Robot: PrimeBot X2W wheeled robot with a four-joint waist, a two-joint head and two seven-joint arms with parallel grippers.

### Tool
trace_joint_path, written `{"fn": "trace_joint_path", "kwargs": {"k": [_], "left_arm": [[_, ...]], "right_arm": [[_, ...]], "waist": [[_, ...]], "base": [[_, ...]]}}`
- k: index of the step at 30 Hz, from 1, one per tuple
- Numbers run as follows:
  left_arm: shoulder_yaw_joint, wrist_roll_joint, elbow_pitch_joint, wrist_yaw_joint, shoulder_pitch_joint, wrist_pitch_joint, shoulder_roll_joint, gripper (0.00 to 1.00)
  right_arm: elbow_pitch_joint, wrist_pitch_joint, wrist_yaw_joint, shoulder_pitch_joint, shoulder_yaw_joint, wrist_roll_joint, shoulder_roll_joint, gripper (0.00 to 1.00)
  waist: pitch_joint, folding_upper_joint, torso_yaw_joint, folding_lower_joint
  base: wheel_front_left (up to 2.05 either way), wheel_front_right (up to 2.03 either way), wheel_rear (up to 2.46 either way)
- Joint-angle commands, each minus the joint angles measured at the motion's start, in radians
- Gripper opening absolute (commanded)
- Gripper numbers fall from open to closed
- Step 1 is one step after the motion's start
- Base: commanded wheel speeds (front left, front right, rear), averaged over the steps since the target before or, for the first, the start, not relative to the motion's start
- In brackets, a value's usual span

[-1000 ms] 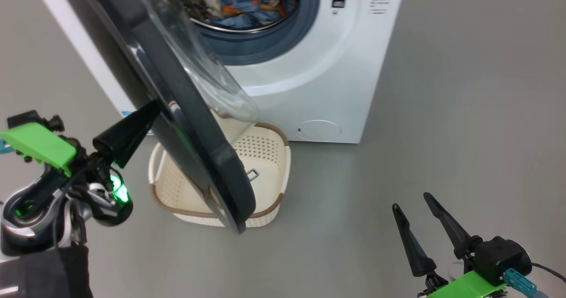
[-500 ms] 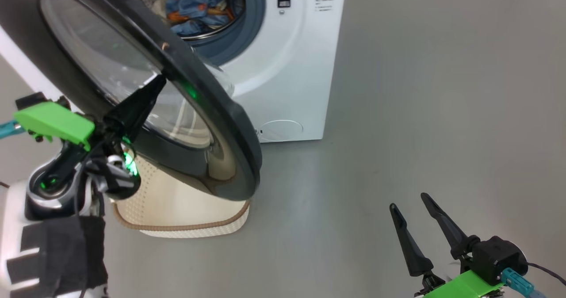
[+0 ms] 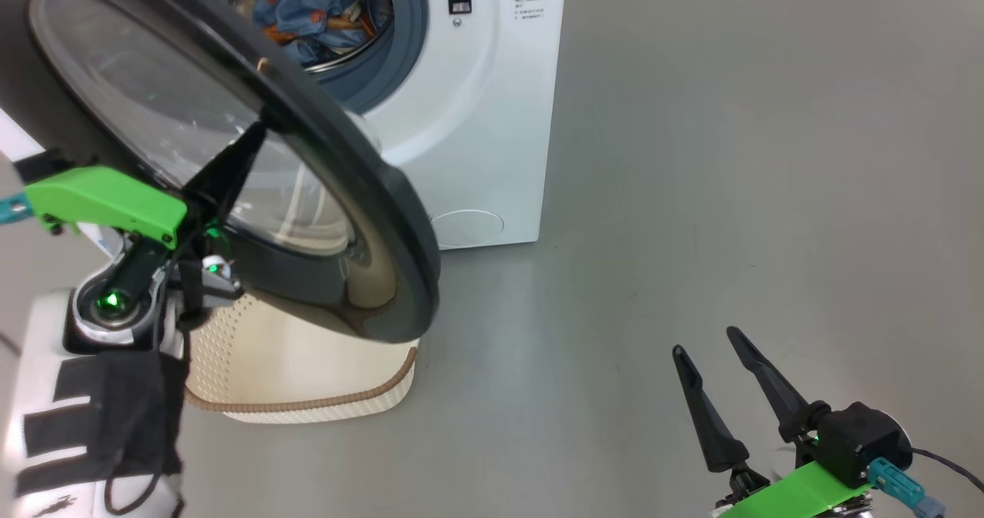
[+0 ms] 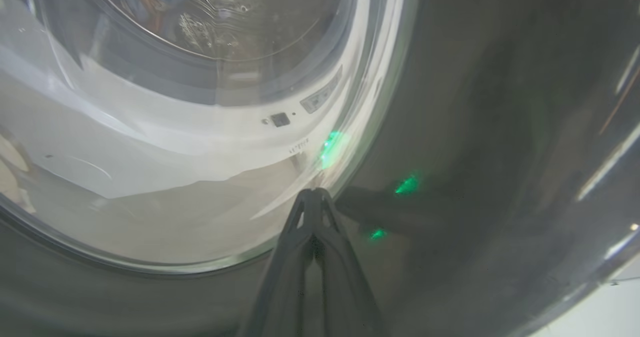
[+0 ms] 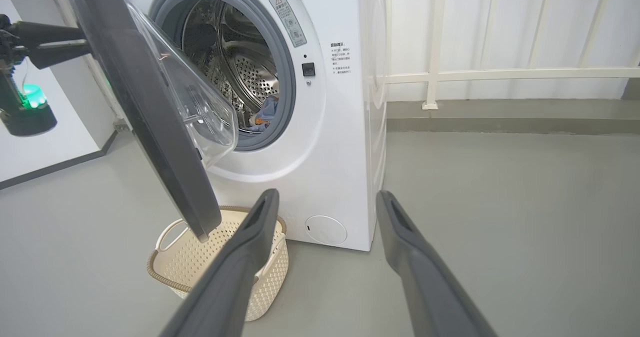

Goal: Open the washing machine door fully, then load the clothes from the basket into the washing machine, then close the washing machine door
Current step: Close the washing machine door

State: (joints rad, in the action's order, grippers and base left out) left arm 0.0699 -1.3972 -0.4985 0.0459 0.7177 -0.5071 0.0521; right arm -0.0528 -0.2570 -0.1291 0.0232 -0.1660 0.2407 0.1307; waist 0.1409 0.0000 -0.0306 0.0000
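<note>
The white washing machine (image 3: 477,118) stands with its black glass-centred door (image 3: 323,195) half swung across the opening. My left gripper (image 3: 257,130) is shut, with its tips against the door's outer face at the rim of the glass (image 4: 312,193). Blue and orange printed clothes (image 3: 307,11) lie in the steel drum, also visible as clothes (image 5: 265,112) in the right wrist view. The cream basket (image 3: 307,395) sits on the floor under the door; the basket (image 5: 220,257) looks empty. My right gripper (image 3: 703,337) hangs open and empty, well to the right of the machine.
Grey floor (image 3: 730,157) stretches wide to the right of the machine. A white railing (image 5: 500,72) and a low kerb run behind it. A white wall with a dark skirting (image 5: 45,162) stands to the machine's left.
The door has swung toward the machine, from edge-on to showing its outer face, with my shut left gripper moving along against it. The head camera has turned; the right gripper has shifted a little.
</note>
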Motion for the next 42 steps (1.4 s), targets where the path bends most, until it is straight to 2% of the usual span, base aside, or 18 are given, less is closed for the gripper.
{"fn": "trace_joint_path", "kwargs": {"k": [1,4,5,6,7,8,9,10,12,17,19,26,30,35,37,42], "left_arm": [[0.005,0.065,0.019,0.013,0.016,0.036,0.074,0.0],[-0.045,0.185,0.04,0.027,-0.032,0.098,0.124,0.0],[-0.07,0.237,0.056,0.033,-0.054,0.121,0.145,0.26],[-0.096,0.294,0.073,0.036,-0.078,0.151,0.164,0.42],[-0.119,0.343,0.092,0.039,-0.103,0.179,0.177,0.71],[-0.143,0.391,0.111,0.04,-0.13,0.205,0.19,0.87],[-0.165,0.435,0.129,0.042,-0.157,0.228,0.201,0.97],[-0.185,0.477,0.147,0.04,-0.185,0.252,0.213,1.0],[-0.217,0.575,0.185,0.019,-0.235,0.325,0.235,1.0],[-0.277,0.72,0.245,-0.022,-0.36,0.49,0.216,1.0],[-0.312,0.814,0.255,-0.062,-0.406,0.559,0.227,1.0],[-0.351,0.887,0.24,-0.096,-0.541,0.72,0.184,1.0],[-0.335,0.901,0.222,-0.11,-0.633,0.761,0.154,1.0],[-0.263,0.942,0.27,-0.126,-0.725,0.768,0.106,1.0],[-0.236,0.987,0.3,-0.107,-0.774,0.768,0.075,1.0],[-0.19,1.045,0.332,-0.076,-0.824,0.769,0.039,1.0]], "right_arm": [[0.025,-0.005,-0.002,0.017,-0.014,0.001,0.0,1.0],[0.026,-0.005,-0.002,0.001,-0.001,-0.001,-0.002,1.0],[0.026,-0.005,-0.002,-0.006,0.007,-0.001,-0.003,1.0],[0.026,-0.005,-0.002,-0.015,0.016,-0.002,-0.002,1.0],[0.026,-0.005,-0.002,-0.024,0.026,-0.003,-0.002,1.0],[0.026,-0.005,-0.002,-0.034,0.034,-0.004,-0.002,1.0],[0.028,-0.005,-0.002,-0.043,0.041,-0.005,-0.002,1.0],[0.03,-0.005,-0.002,-0.051,0.049,-0.007,-0.002,1.0],[0.035,-0.005,-0.002,-0.061,0.062,-0.009,-0.001,1.0],[0.043,-0.005,-0.002,-0.082,0.089,-0.015,0.003,1.0],[0.045,-0.005,-0.002,-0.084,0.093,-0.018,0.003,1.0],[0.048,-0.005,-0.002,-0.106,0.103,-0.021,0.003,1.0],[0.04,-0.005,-0.002,-0.129,0.111,-0.022,0.007,1.0],[0.038,-0.005,-0.002,-0.151,0.131,-0.022,0.005,1.0],[0.034,-0.005,-0.002,-0.164,0.138,-0.025,0.0,1.0],[0.028,-0.005,-0.002,-0.178,0.149,-0.028,-0.004,1.0]], "waist": [[-0.006,0.0,-0.003,0.0],[-0.015,0.0,0.001,0.0],[-0.021,0.0,0.007,0.0],[-0.027,0.0,0.014,0.0],[-0.034,0.0,0.021,0.0],[-0.042,0.0,0.027,0.0],[-0.049,0.0,0.033,0.0],[-0.054,0.0,0.037,0.0],[-0.061,0.0,0.045,0.0],[-0.076,0.0,0.065,0.0],[-0.081,0.0,0.067,0.0],[-0.11,0.0,0.075,0.0],[-0.134,0.0,0.081,0.0],[-0.147,0.0,0.099,0.0],[-0.153,0.0,0.108,0.0],[-0.157,0.0,0.117,0.0]], "base": [[0.0,0.0,0.0],[0.0,0.0,0.0],[0.0,0.0,0.0],[0.0,0.0,0.0],[0.0,0.0,0.0],[0.0,0.0,0.0],[0.0,0.0,0.0],[0.0,0.0,0.0],[0.0,0.0,0.0],[0.0,0.0,0.0],[0.0,0.0,0.0],[0.0,0.0,0.0],[0.0,0.0,0.0],[0.0,0.0,0.0],[0.0,0.0,0.0],[0.0,0.0,0.0]]}}
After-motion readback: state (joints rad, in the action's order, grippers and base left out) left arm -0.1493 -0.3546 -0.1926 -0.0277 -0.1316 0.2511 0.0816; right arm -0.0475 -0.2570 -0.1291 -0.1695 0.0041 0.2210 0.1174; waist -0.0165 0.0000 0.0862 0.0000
